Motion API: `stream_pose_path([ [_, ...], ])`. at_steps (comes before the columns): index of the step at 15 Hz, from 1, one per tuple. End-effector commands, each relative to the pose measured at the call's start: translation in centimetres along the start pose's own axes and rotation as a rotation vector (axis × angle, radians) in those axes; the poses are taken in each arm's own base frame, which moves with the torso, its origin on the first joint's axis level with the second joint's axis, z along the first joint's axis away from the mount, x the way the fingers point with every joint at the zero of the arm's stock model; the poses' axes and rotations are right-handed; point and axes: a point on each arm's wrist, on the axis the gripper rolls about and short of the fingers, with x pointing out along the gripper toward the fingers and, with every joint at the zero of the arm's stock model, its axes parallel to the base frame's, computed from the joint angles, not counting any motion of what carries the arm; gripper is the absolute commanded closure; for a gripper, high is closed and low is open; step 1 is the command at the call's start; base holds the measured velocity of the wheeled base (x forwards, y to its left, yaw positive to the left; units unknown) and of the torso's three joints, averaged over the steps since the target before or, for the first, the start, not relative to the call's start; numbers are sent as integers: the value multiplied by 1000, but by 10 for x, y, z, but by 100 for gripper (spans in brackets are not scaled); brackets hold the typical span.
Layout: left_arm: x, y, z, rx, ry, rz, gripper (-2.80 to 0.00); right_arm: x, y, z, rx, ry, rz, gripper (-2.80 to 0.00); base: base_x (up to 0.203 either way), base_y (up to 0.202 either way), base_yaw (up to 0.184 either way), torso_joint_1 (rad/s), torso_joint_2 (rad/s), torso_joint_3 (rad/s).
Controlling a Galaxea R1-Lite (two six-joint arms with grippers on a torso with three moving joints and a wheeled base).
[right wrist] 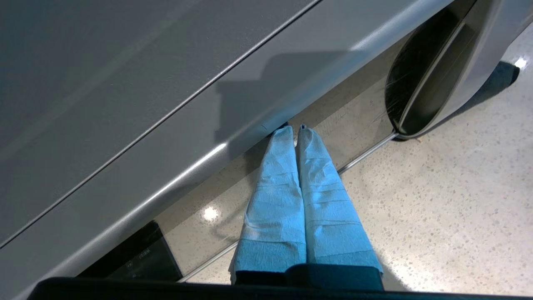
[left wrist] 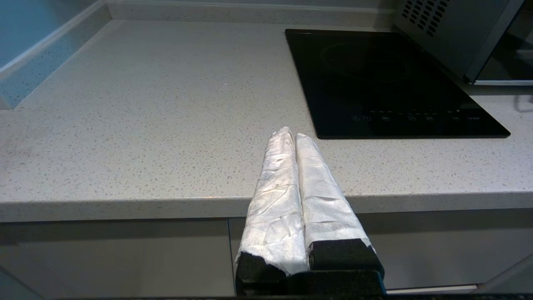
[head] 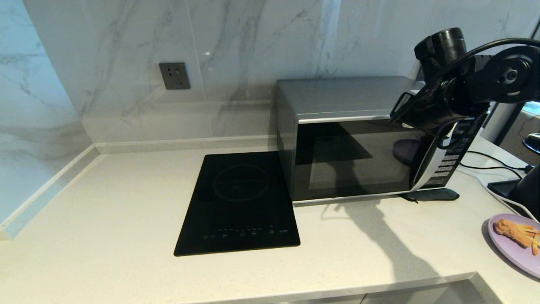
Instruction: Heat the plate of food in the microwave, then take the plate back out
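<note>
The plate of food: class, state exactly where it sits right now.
In the head view, the plate of food rests on the countertop at the robot's far right, in front of and right of the closed microwave.

Lighting: bright, even, from overhead. Shadows: the right arm's soft shadow falls across the table [head: 126,219] and the microwave [head: 337,126] door. Glare: small highlight on the marble wall [head: 126,42]; bright spots reflected in the door glass, right wrist view. Focus: sharp throughout. Distortion: straight edges bow towards the head view's borders.
</note>
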Motion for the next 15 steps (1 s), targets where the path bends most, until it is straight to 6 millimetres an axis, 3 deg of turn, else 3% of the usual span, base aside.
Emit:
stream_pose_path([
  [1,0,0,0,0,1,1,0,-25,-12,6,-7,-9,2,0,0,0,0,0,0,0],
  [5,0,0,0,0,1,1,0,-79,-49,11,-54,-29,4,0,0,0,0,0,0,0],
  [9,0,0,0,0,1,1,0,-146,-111,10,-139,-91,-17,0,0,0,0,0,0,0],
  [15,0,0,0,-1,1,1,0,-238,-195,-10,-185,-232,14,0,0,0,0,0,0,0],
])
